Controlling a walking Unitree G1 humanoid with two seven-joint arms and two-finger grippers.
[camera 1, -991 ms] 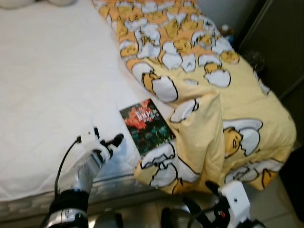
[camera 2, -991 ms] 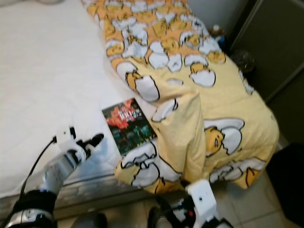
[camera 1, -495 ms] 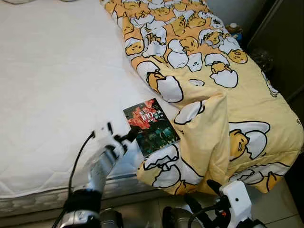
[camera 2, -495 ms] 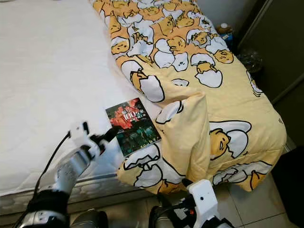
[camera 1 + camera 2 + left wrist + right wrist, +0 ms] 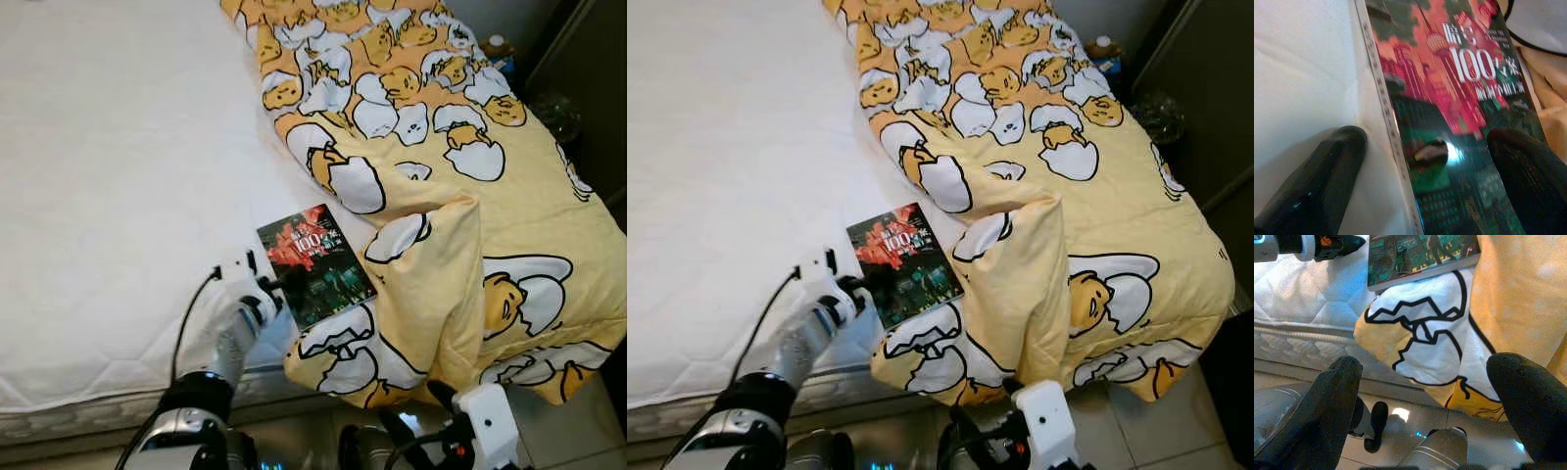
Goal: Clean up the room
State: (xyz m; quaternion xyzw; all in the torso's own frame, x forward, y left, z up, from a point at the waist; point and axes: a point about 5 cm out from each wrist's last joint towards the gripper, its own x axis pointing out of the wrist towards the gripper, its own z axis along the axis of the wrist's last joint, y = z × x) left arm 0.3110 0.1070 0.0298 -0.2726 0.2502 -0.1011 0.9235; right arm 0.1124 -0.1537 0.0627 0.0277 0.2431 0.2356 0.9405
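A book [image 5: 315, 264] with a red and green city cover lies flat on the white mattress [image 5: 108, 196], near the bed's front edge and against the yellow egg-print blanket [image 5: 460, 196]. My left gripper [image 5: 277, 290] is open at the book's near left edge; in the left wrist view one finger [image 5: 1317, 176] rests on the sheet and the other [image 5: 1530, 181] over the cover of the book [image 5: 1459, 122]. My right gripper [image 5: 1425, 406] hangs open low beside the bed, below the blanket's drooping corner [image 5: 1430, 347].
A dark cabinet [image 5: 588, 69] stands to the right of the bed, with small items [image 5: 498, 47] on the floor by it. Tiled floor [image 5: 1176, 431] runs along the bed's near side. The blanket's fold [image 5: 441, 284] lies beside the book's right side.
My left gripper has reached forward and to the right, from short of the book to its near edge, now straddling it. The camera shifted, bringing the bed closer.
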